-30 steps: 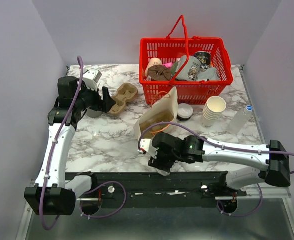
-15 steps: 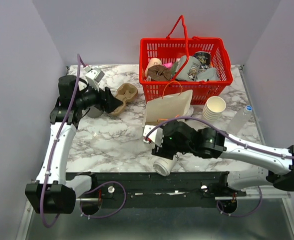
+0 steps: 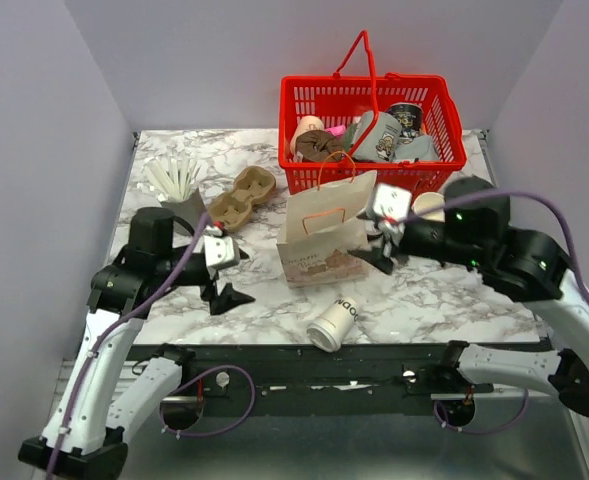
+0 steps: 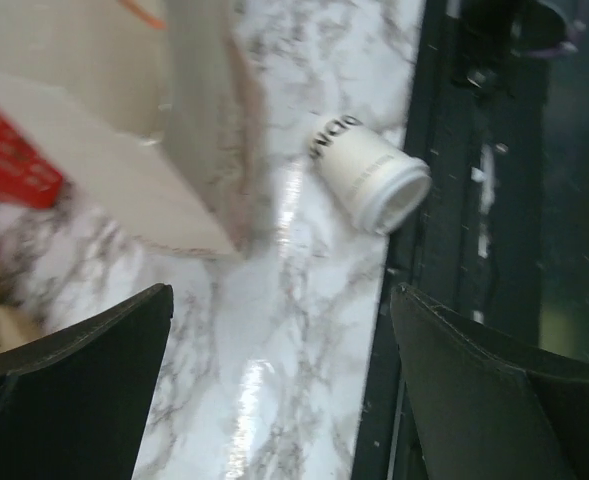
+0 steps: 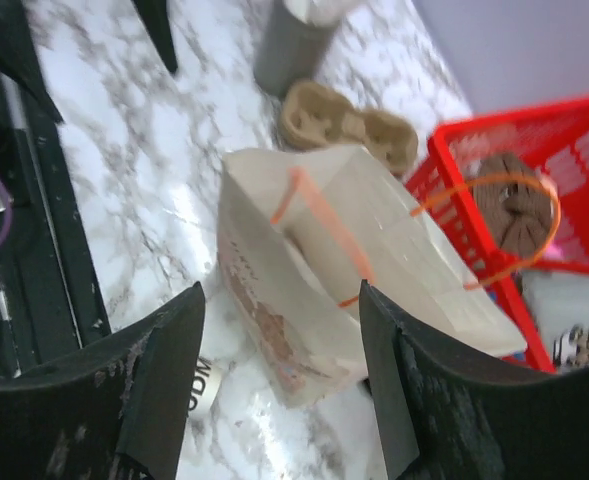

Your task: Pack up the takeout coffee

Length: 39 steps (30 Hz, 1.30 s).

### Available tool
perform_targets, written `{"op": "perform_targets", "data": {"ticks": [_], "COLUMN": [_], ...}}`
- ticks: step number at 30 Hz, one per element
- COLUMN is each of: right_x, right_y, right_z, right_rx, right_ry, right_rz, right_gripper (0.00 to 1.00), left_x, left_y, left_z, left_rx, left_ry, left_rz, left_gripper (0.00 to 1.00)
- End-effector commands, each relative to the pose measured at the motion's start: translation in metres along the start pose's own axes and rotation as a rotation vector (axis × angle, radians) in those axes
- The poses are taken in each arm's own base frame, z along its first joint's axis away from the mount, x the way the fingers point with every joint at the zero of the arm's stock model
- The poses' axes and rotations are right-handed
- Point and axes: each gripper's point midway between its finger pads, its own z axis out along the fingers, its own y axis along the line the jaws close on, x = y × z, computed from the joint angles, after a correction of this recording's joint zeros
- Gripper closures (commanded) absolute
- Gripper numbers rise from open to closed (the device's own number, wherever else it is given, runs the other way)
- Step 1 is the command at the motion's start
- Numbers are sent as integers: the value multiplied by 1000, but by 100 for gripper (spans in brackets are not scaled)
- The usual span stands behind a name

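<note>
The takeout coffee (image 3: 334, 322), a small white lidded cup, lies on its side near the table's front edge. In the left wrist view the takeout coffee (image 4: 369, 175) rests ahead of my fingers, lid toward the black rail. The brown paper bag (image 3: 324, 235) stands upright with its mouth open just behind it. My left gripper (image 3: 219, 292) hovers open over the marble to the cup's left, with nothing between its jaws (image 4: 281, 330). My right gripper (image 3: 382, 250) is open beside the bag's right side. In the right wrist view the bag (image 5: 324, 270) lies beyond the empty gripper (image 5: 279, 300).
A red basket (image 3: 444, 120) holding several items stands at the back. A stack of paper cups (image 3: 429, 205) shows partly behind my right arm. A brown cup carrier (image 3: 242, 195) and a grey holder (image 3: 179, 190) sit back left. A black rail (image 3: 274, 360) borders the table's front edge.
The right arm drew back from the front centre to the bag's right, leaving the cup lying by the edge. The bag went from tilted to upright. The left arm pulled forward from the carrier.
</note>
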Motion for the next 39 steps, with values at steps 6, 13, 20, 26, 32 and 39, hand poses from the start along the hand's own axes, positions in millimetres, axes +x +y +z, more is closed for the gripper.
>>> {"op": "perform_targets", "data": {"ticks": [6, 13, 20, 26, 32, 39], "right_x": [120, 212, 246, 259, 296, 294], "right_y": [100, 131, 129, 135, 147, 149], "right_z": [-31, 24, 65, 91, 87, 97], "right_rx": [-504, -725, -730, -755, -870, -865], "right_ry": [34, 115, 190, 229, 325, 337], "right_rz": [-527, -700, -684, -594, -596, -531], "right_gripper": [18, 0, 0, 0, 2, 28], "left_x": [8, 24, 31, 26, 25, 21], "left_y": [-11, -2, 0, 2, -2, 1], "left_z": [24, 11, -4, -8, -9, -4], "left_rx": [19, -49, -82, -109, -80, -95], "left_ry": [147, 235, 304, 294, 299, 246], "left_rz": [-125, -85, -20, 2, 30, 72], "left_gripper": [3, 2, 2, 2, 1, 1]}}
